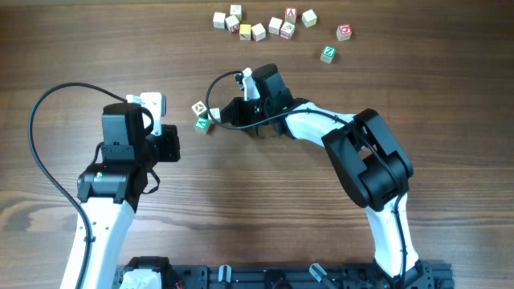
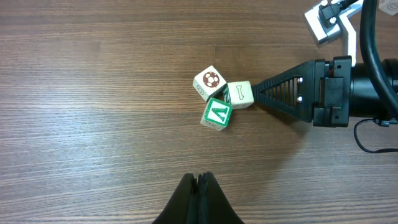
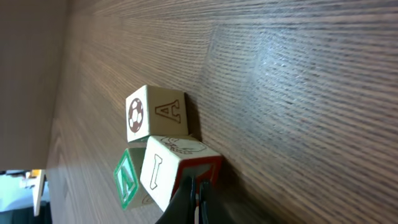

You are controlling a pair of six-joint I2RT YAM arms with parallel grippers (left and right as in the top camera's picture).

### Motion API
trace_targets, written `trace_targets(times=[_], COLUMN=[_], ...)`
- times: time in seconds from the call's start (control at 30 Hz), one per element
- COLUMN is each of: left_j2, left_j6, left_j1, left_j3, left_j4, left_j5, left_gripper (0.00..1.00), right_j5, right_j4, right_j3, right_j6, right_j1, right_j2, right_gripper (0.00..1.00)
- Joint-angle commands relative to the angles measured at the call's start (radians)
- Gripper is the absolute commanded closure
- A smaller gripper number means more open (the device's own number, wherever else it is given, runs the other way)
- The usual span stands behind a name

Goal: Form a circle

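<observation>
Circle (image 2: pixel 222 96) first: right now it's only a tight knot of three tiny pale wooden letter cubes, sitting mid-way across the dark wood-grain desk (image 1: pixel 241 209), between the two arms. There's the pale cube with the brown football face (image 2: pixel 209 81), the pale cube with the green print on top (image 2: pixel 239 93) and the green-framed letter V cube (image 2: pixel 217 114), all three touching. That's a clump, not a ring; I'd say the job is barely begun.

The right hand (image 2: pixel 256 93) is low on the desk, fingers pinched together and gripping nothing; its tip is pressed against the outer side of the green-print cube, and the right wrist view shows it hard up against a red-edged face. That reads to me as a nudging step, tidying the group with closed fingers rather than carrying. The left hand (image 2: pixel 199 177) is closed too, empty, hovering just short of the group and clear of it.

What next? More cubes are needed, and the loose scatter of wooden cubes (image 1: pixel 273 24) lies well away at the far edge. I'd back the right hand straight off so nothing drags; then spread its fingers, fetch one, and place it to open a curve rather than thicken the clump.
</observation>
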Motion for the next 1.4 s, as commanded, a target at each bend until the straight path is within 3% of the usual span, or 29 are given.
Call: trace_targets(times=[0.0, 0.5, 0.63, 0.77, 0.97, 1.3, 1.33, 1.37], left_j2=[-0.008, -0.008, -0.009, -0.056, -0.304, -0.704, -0.724, -0.745], left_j6=[-0.01, -0.01, -0.01, -0.01, -0.016, -0.093, -0.093, -0.093], left_j1=[-0.003, -0.003, -0.003, -0.003, -0.003, -0.003, -0.003, -0.003], left_j3=[-0.002, -0.002, -0.002, 0.001, 0.005, 0.005, 0.005, 0.005], left_j4=[0.0, 0.001, 0.004, 0.02, 0.007, -0.134, -0.142, -0.15], left_j5=[-0.006, -0.006, -0.006, -0.006, -0.006, 0.088, 0.111, 0.131], left_gripper=[0.96, 0.96, 0.96, 0.96, 0.96, 0.88, 0.86, 0.77], right_j5=[-0.027, 0.063, 0.076, 0.329, 0.76, 0.838, 0.846, 0.858], right_j4=[0.005, -0.062, -0.154, -0.381, -0.721, -1.091, -1.119, -1.152], right_j3=[0.005, 0.005, 0.005, 0.005, 0.005, 0.005, 0.005, 0.005], right_j6=[0.006, 0.002, -0.098, -0.185, -0.237, -0.22, -0.199, -0.171], right_j1=[0.004, -0.074, -0.09, -0.095, -0.095, -0.095, -0.092, -0.092], right_j2=[0.014, -0.004, -0.083, -0.249, -0.636, -1.208, -1.258, -1.319], right_gripper=[0.95, 0.95, 0.95, 0.95, 0.95, 0.95, 0.95, 0.95])
